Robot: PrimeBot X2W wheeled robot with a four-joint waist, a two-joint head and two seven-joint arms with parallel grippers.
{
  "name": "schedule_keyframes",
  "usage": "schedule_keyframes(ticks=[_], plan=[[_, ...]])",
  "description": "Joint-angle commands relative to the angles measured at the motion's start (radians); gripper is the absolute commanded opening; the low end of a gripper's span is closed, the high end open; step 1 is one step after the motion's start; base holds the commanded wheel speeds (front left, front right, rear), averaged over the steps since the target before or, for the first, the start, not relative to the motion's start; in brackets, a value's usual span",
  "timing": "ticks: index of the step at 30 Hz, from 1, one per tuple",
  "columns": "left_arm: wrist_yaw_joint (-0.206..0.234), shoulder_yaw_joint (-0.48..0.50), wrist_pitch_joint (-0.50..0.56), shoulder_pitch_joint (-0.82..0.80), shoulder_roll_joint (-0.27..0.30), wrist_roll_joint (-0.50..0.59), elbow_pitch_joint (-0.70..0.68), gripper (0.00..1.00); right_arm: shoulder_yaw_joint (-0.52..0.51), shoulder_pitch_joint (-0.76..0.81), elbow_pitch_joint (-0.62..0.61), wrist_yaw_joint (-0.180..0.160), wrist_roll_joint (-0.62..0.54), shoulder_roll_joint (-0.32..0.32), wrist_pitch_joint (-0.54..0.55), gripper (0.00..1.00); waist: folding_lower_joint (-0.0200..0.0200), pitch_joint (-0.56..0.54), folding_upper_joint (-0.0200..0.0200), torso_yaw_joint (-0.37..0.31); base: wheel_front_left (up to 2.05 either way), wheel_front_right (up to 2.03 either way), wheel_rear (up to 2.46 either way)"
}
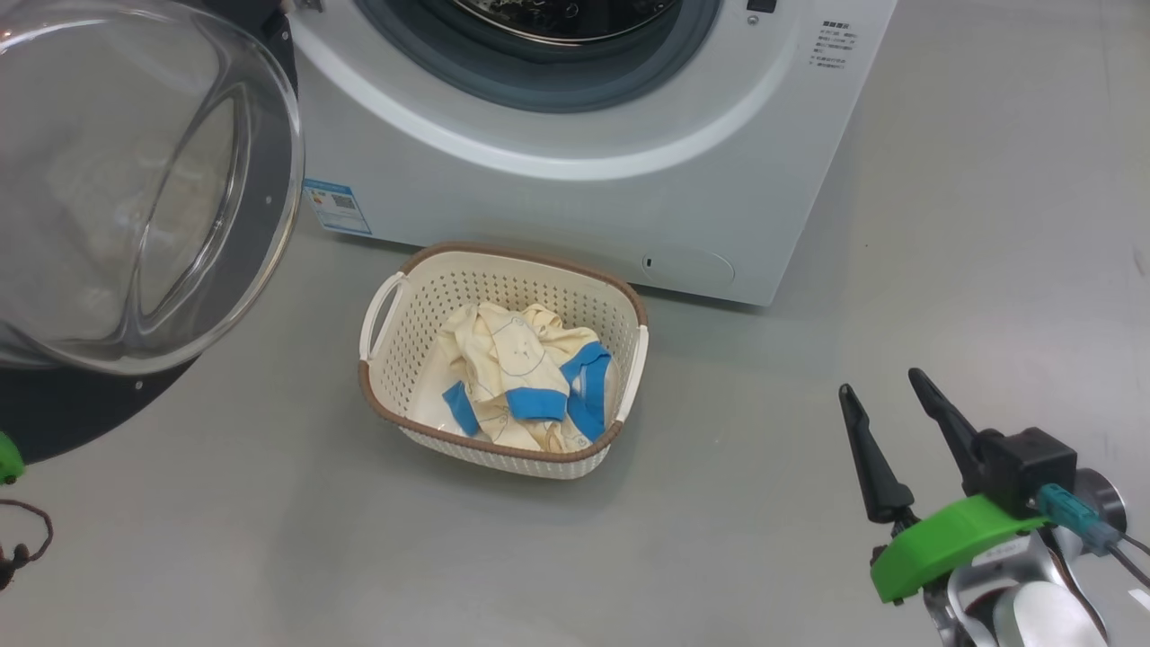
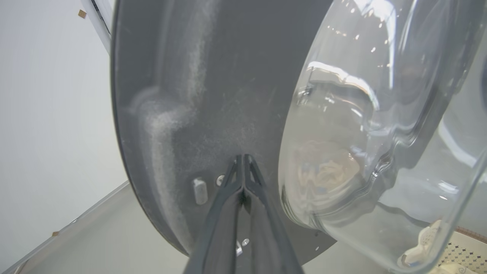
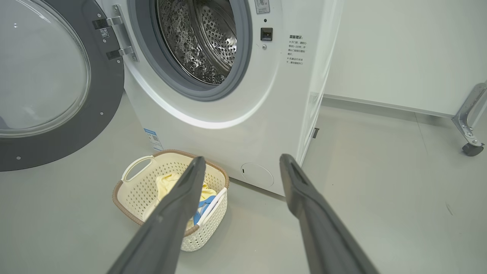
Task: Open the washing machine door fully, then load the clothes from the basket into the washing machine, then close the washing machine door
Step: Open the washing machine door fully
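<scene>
The white washing machine [image 1: 575,207] stands with its steel drum [image 3: 201,42] exposed, the washing machine door [image 1: 135,180], dark-rimmed with a bulging clear glass bowl, swung wide open at its left, and just in front sits the upright cream perforated basket [image 1: 404,341] holding the crumpled cream-yellow, blue-banded clothes [image 1: 512,368].

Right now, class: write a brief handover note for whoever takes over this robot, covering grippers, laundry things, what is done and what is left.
The left gripper is shut, tips at the grey inner face of the washing machine door.
The right gripper is open and empty, to the right of the basket.
The clothes lie in the basket, before the washing machine.
Done: door swung wide open.
Left: load the clothes, close the door.
</scene>
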Motion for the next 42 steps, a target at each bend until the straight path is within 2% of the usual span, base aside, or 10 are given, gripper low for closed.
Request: schedule_keyframes(ticks=[1, 8, 16, 23, 29, 30, 32, 33, 34, 42], plan=[[-0.001, 0.057, -0.012, -0.058, 0.079, -0.006, -0.013, 0.0, 0.019, -0.038, -0.028, -0.003, 0.0, -0.006, -0.006, 1.0, 0.0, 0.0, 0.0, 0.0, 0.0, 0.0, 0.0], [-0.029, 0.074, -0.046, -0.103, 0.094, -0.032, 0.062, 0.0, 0.026, -0.041, -0.025, -0.003, 0.014, -0.006, -0.008, 1.0, 0.0, 0.001, 0.0, -0.004, 0.0, 0.0, 0.0], [-0.057, 0.073, -0.102, -0.09, 0.073, -0.046, 0.078, 0.0, 0.024, -0.037, -0.022, -0.003, 0.012, -0.006, -0.012, 1.0, 0.0, -0.009, 0.0, -0.009, 0.0, 0.0, 0.0], [-0.044, 0.071, -0.129, -0.023, 0.037, -0.047, 0.008, 0.0, 0.013, -0.024, -0.022, -0.003, 0.009, -0.006, -0.013, 1.0, 0.0, -0.019, 0.0, -0.008, 0.0, 0.0, 0.0], [-0.027, 0.074, -0.14, 0.059, 0.013, -0.044, -0.127, 0.0, 0.001, -0.02, -0.027, -0.003, 0.005, -0.006, -0.01, 1.0, 0.0, -0.026, 0.0, -0.005, 0.0, 0.0, 0.0], [-0.023, 0.072, -0.141, 0.076, 0.009, -0.041, -0.154, 0.1, -0.002, -0.019, -0.029, -0.003, 0.004, -0.006, -0.01, 1.0, 0.0, -0.026, 0.0, -0.003, 0.0, 0.0, 0.0], [-0.018, 0.067, -0.142, 0.107, -0.005, -0.041, -0.212, 0.44, -0.009, -0.016, -0.033, -0.003, 0.003, -0.006, -0.009, 1.0, 0.0, -0.027, 0.0, 0.001, 0.0, 0.0, 0.0], [-0.013, 0.064, -0.141, 0.14, -0.016, -0.044, -0.267, 0.92, -0.013, -0.016, -0.035, -0.003, 0.002, -0.006, -0.008, 1.0, 0.0, -0.028, 0.0, 0.003, 0.0, 0.0, 0.0], [-0.008, 0.061, -0.14, 0.157, -0.02, -0.042, -0.294, 1.0, -0.015, -0.016, -0.036, -0.003, 0.002, -0.006, -0.008, 1.0, 0.0, -0.029, 0.0, 0.004, 0.0, 0.0, 0.0], [0.033, 0.023, -0.109, 0.286, -0.046, -0.02, -0.508, 1.0, -0.021, -0.019, -0.042, -0.003, -0.002, -0.006, -0.01, 1.0, 0.0, -0.029, 0.0, -0.003, 0.0, 0.0, 0.0]])
